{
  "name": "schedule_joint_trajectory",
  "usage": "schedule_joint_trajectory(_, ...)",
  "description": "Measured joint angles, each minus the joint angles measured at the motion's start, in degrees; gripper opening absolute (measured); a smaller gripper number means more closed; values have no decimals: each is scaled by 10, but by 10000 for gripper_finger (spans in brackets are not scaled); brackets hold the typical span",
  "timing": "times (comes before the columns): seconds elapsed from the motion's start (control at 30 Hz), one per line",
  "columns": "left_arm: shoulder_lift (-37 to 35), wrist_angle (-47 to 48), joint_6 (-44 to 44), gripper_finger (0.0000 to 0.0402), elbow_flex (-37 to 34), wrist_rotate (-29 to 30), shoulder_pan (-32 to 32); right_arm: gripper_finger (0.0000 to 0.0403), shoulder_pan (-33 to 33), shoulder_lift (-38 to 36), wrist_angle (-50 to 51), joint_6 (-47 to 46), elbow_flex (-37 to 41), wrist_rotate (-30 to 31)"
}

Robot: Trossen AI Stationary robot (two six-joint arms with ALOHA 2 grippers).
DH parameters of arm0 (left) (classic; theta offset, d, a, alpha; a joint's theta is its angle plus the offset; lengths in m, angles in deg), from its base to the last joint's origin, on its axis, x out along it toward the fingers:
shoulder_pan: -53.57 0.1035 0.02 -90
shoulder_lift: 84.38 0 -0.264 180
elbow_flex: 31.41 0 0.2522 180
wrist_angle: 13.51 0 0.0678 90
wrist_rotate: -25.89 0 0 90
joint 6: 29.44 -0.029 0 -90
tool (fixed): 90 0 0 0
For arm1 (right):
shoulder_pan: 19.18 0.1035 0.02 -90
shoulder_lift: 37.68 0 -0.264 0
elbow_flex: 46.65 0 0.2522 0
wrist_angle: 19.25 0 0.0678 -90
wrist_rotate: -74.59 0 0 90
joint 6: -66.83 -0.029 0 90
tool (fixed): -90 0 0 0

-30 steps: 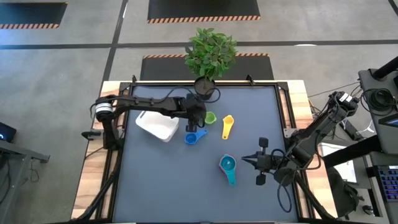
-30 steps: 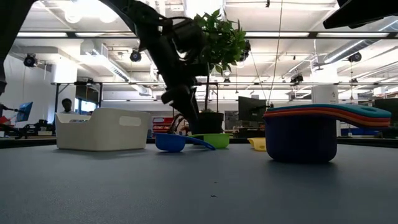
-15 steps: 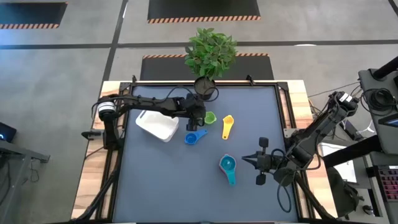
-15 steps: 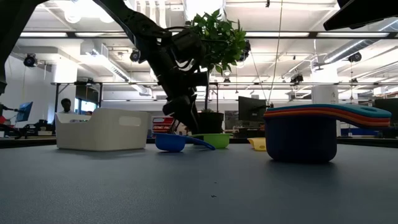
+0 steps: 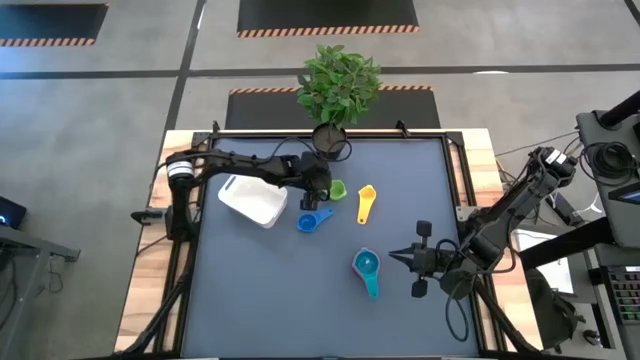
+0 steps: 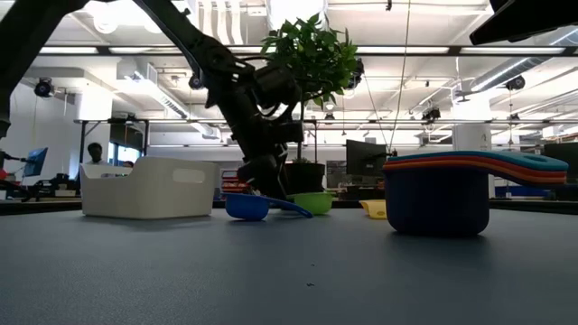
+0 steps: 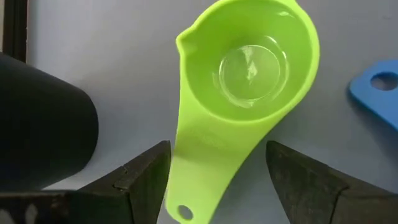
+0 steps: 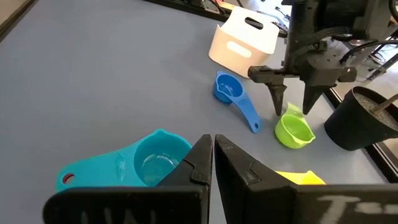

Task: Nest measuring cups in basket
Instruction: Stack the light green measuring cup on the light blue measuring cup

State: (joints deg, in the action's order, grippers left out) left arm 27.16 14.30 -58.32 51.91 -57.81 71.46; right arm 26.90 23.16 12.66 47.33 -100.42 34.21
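A green cup [image 7: 249, 68] stands on the grey table mat, its handle [image 7: 199, 180] pointing left between the open fingers of my left gripper [image 7: 219, 149]. The fingers stand on either side of the handle without touching it. My left gripper [image 5: 325, 192] comes down from above, as the low view [image 6: 262, 183] shows. A blue cup [image 5: 313, 219], a yellow cup [image 5: 366, 203] and a nested stack with a teal cup on top [image 5: 367, 270] lie on the mat. The white basket [image 5: 253, 200] stands to the left. My right gripper [image 5: 393, 257] is shut, just right of the stack.
A black plant pot [image 5: 332, 143] with a leafy plant stands right behind the green cup, close to my left gripper; it also shows in the left wrist view [image 7: 43, 124]. The blue cup's handle [image 7: 376, 90] lies near the green cup. Bare mat lies toward the near edge.
My left gripper has come down toward the green cup's handle, staying open. The cups and the basket have not moved.
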Motion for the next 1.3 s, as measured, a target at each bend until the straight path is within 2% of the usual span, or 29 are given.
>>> schedule_joint_trajectory(0.53,14,-20,0,240,0,-30,9,8,0,0,0,0,0,0)
schedule_joint_trajectory(0.67,14,-19,3,216,0,-31,9,8,0,0,0,0,0,0)
schedule_joint_trajectory(1.0,14,-18,15,123,0,-30,7,8,0,0,0,0,0,0)
schedule_joint_trajectory(1.2,10,-18,32,86,0,-25,1,8,0,0,0,2,0,0)
schedule_joint_trajectory(1.3,6,-6,48,74,9,-2,-8,8,0,0,0,9,0,0)
